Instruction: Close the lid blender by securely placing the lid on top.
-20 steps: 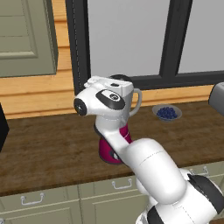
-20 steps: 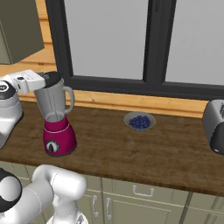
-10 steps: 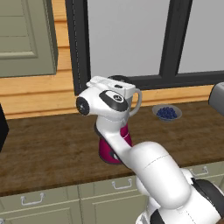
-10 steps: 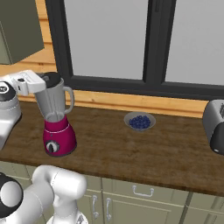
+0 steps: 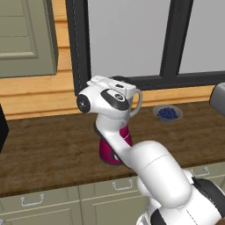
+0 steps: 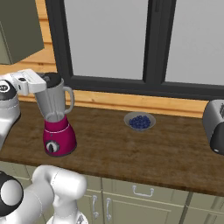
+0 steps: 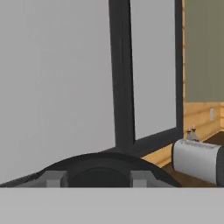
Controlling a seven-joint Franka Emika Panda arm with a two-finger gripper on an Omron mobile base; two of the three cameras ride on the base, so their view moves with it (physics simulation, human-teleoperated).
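Nearest my hand camera, the lid (image 7: 103, 168) sits as a dark dome between the two grey fingertips (image 7: 53, 178), so I judge the gripper (image 7: 94, 179) to be pinching it by its raised middle. From the right base camera the lid (image 6: 51, 79) rests at the mouth of the blender (image 6: 57, 118), on the counter (image 6: 153, 153). My worry: it lands tilted or off-centre, and releasing then drops it toward the blueberry bowl (image 6: 139, 121) and toaster (image 7: 197, 159) beyond.

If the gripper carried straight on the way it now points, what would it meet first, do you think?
Probably the dark window frame: the gripper, holding the lid level, faces it across open air. Depth is unclear, though.
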